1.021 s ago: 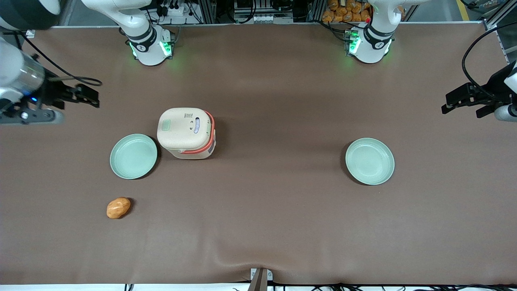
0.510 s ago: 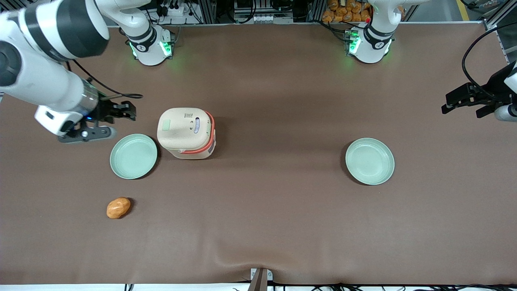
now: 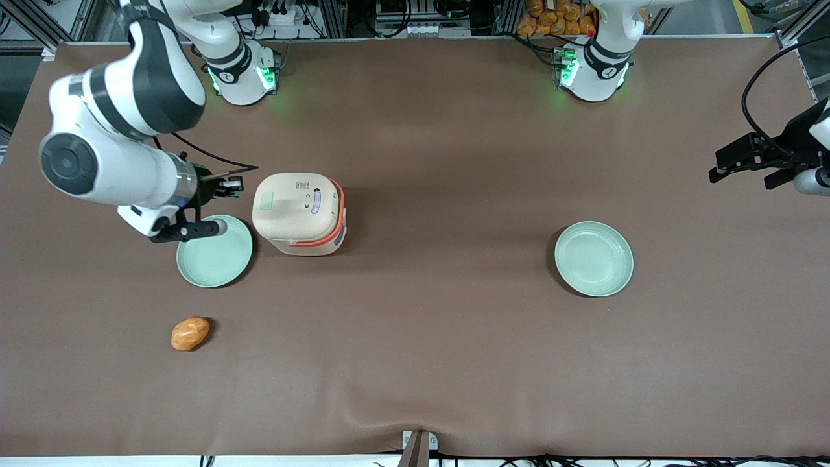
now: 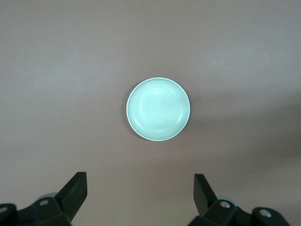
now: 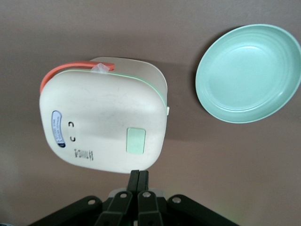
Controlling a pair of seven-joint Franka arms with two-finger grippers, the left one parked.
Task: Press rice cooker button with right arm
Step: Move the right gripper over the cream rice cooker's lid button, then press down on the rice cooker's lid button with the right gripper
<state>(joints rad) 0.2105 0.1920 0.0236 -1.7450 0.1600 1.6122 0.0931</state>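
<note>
The black two-finger gripper (image 5: 138, 181) of the white right arm (image 3: 123, 130) is seen with its jaws clenched together on nothing — held just beside the small cream rounded-square rice cooker (image 3: 299, 213), apart from it. A pale green square patch (image 5: 136, 140) on the lid lies nearest the jaws. A mint-green round plate (image 3: 214, 251) sits on the brown counter (image 3: 441, 337) beside both.

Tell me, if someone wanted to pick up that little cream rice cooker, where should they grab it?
Probably by the orange-red band handle wrapped around the rice cooker, coming from above: the cream body is wide, rounded and smooth, so two fingers would likely slip. The end effector sits beside the cooker, fingers shut, above the nearby green plate.
</note>
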